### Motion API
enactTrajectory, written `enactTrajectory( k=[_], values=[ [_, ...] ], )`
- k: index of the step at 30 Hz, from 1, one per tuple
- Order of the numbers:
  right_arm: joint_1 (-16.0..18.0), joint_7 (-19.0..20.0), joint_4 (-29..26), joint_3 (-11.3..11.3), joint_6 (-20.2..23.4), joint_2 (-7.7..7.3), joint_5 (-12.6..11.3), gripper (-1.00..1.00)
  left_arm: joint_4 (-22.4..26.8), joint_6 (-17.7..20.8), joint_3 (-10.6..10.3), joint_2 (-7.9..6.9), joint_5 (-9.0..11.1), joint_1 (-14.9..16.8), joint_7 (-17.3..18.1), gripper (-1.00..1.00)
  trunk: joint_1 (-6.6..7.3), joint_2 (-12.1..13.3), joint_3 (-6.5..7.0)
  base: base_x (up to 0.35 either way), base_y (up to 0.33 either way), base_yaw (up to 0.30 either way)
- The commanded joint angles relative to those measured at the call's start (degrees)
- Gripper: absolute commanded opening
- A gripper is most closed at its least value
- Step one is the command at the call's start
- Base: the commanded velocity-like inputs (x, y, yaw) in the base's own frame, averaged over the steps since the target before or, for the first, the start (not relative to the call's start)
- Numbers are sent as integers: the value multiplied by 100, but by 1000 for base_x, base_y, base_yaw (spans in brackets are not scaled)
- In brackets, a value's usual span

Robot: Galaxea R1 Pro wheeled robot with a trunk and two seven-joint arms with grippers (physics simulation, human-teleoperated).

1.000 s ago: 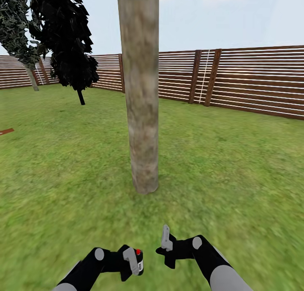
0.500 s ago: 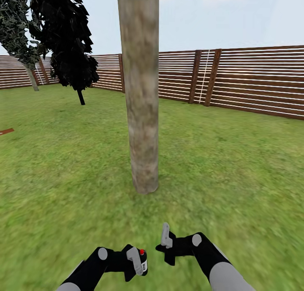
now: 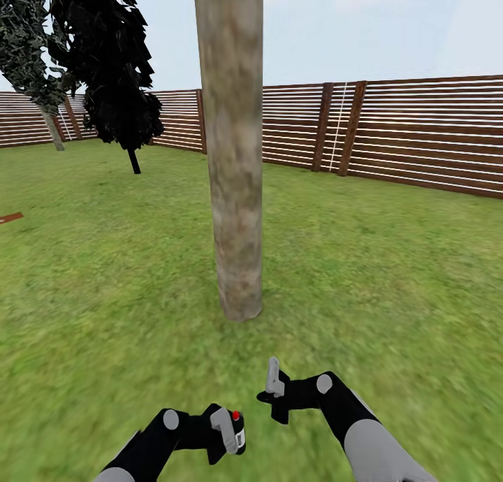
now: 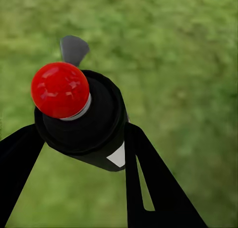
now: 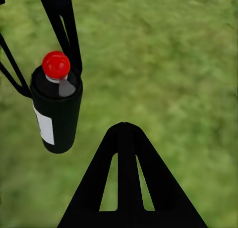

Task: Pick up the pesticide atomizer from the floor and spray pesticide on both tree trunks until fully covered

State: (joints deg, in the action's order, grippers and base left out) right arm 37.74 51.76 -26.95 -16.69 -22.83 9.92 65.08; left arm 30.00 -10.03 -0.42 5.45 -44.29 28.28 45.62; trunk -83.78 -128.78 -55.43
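Observation:
A thick mottled grey-brown tree trunk [image 3: 236, 188] rises from the grass floor [image 3: 391, 293] straight ahead in the head view. Just short of it, low in that view, my left gripper [image 3: 229, 432] is shut on the pesticide atomizer [image 3: 239, 437], a dark bottle with a white patch and a red tip. The left wrist view looks down on the atomizer [image 4: 94, 126] between the black fingers, over grass. My right gripper [image 3: 274, 378] hangs beside it, shut and holding nothing; its wrist view shows the atomizer [image 5: 57, 114] off to one side. The pesticide is out of view; the bark carries no white specks.
Two more trees stand far back on the left, one with black foliage [image 3: 112, 70] and one greyer [image 3: 24, 42]. A brown slatted fence [image 3: 419, 133] rings the lawn. Grass lies open on both sides of the near trunk.
Both grippers have edged forward toward the trunk. The left one has carried the atomizer slightly right, and the right one sits a little higher in the view.

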Motion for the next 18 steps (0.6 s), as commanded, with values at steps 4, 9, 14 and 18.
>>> enactTrajectory(
  k=[4, 9, 14, 18],
  values=[
    [5, 258, 62, -45, -17, 8, 40, -100, 10, -43, 14, 3, -54, 2, 0, -100, 1, -2, -5, 0, 0, 0],
    [5, 711, 67, -45, -20, 8, 40, -100, 6, -43, 23, 8, -61, 2, 0, -100, 1, -2, -5, 0, 0, 0],
    [5, 729, 67, -45, -20, 8, 40, -100, 6, -43, 27, 14, -54, 2, -8, -100, 1, -2, -5, 0, 0, 0],
    [5, 730, 67, -45, -20, 8, 40, -100, 6, -50, 25, 29, -60, 2, -2, -100, 1, -2, -5, 0, 0, 0]
  ],
)
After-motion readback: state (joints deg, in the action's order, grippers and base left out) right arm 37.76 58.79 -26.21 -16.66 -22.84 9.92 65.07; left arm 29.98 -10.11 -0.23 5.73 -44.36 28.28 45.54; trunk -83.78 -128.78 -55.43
